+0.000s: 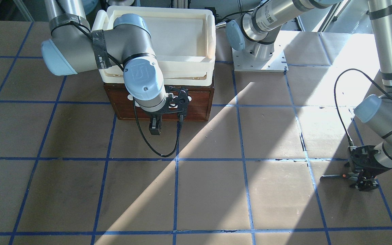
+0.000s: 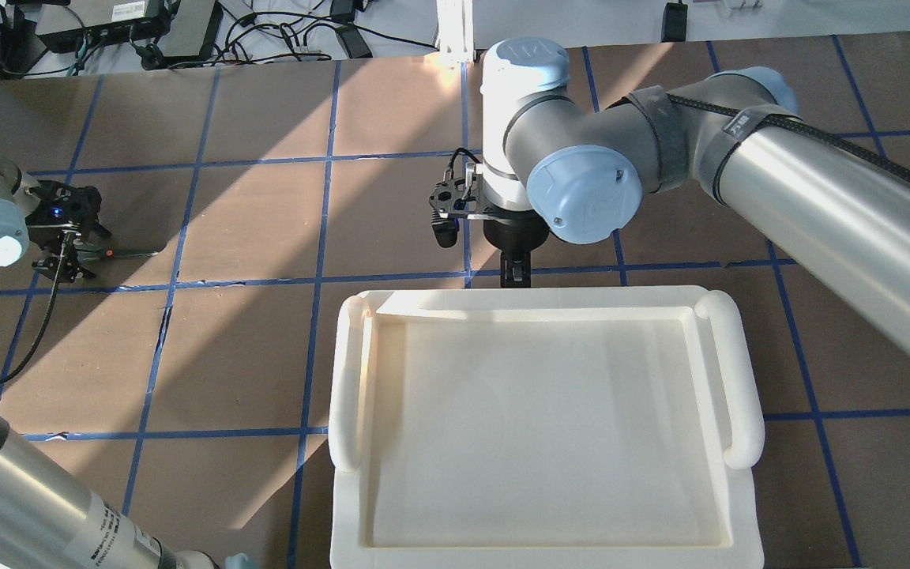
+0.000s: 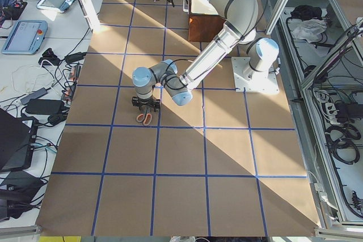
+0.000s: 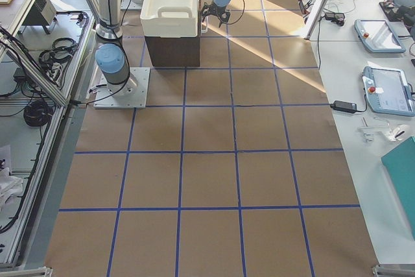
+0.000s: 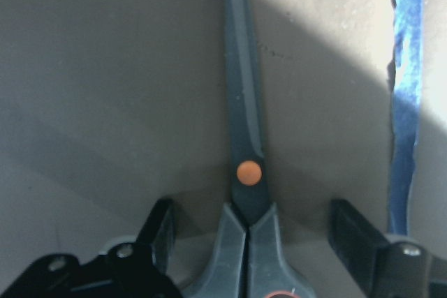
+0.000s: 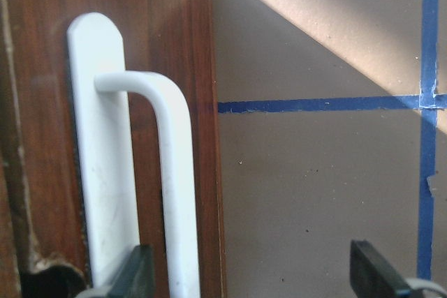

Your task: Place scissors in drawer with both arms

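The scissors (image 5: 244, 123) lay flat on the brown surface (image 1: 209, 190), far out at the 9 o'clock side of the overhead view. In the left wrist view the thin blades were shut together and pointed to 12 o'clock. The orange dot (image 5: 249, 172) sat in the middle, and the dark handles ran off at 6 o'clock. A blue tape line (image 5: 405, 102) ran along the 3 o'clock side of the blades.

The left pincer (image 5: 255, 218) was right over the scissors, low down by the surface. It was open. One black finger (image 5: 157, 232) stood at 9 o'clock of the handles and the other at 3 o'clock. There was a bit of bare surface between each finger and the scissors, so they did not touch. The part just below the orange dot was between the two fingers.

The drawer (image 1: 196, 109) was well apart from the scissors, under the cream tray (image 2: 348, 379). The right pincer (image 6: 253, 273) hung in front of the dark wood front, at 12 o'clock of the tray in the overhead view. It was open wide too. The white bar handle (image 6: 174, 172) was between its fingers, just beside the one at 9 o'clock in the right wrist view.
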`<state>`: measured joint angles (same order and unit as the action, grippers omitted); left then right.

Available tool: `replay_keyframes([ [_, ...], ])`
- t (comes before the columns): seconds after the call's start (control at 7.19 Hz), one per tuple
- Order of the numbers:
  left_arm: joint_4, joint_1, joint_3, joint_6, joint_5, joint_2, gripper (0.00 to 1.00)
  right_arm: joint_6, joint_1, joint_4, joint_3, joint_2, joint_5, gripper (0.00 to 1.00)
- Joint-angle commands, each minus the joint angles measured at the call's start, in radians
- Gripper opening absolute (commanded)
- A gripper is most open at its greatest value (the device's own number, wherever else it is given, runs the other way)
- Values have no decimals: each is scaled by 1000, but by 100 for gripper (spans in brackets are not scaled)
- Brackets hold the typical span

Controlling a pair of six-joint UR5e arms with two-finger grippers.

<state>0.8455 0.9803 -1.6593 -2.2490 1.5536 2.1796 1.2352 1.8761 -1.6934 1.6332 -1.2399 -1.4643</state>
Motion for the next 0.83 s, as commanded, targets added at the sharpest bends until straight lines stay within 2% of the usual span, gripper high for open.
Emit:
replay_keyframes([
  [0.0, -5, 0, 12, -14, 11, 5, 3, 4, 0, -23, -7, 2, -1, 100],
  [0.7, -5, 11, 23, -30, 6, -15, 0, 12, 0, -49, -16, 17, -2, 100],
])
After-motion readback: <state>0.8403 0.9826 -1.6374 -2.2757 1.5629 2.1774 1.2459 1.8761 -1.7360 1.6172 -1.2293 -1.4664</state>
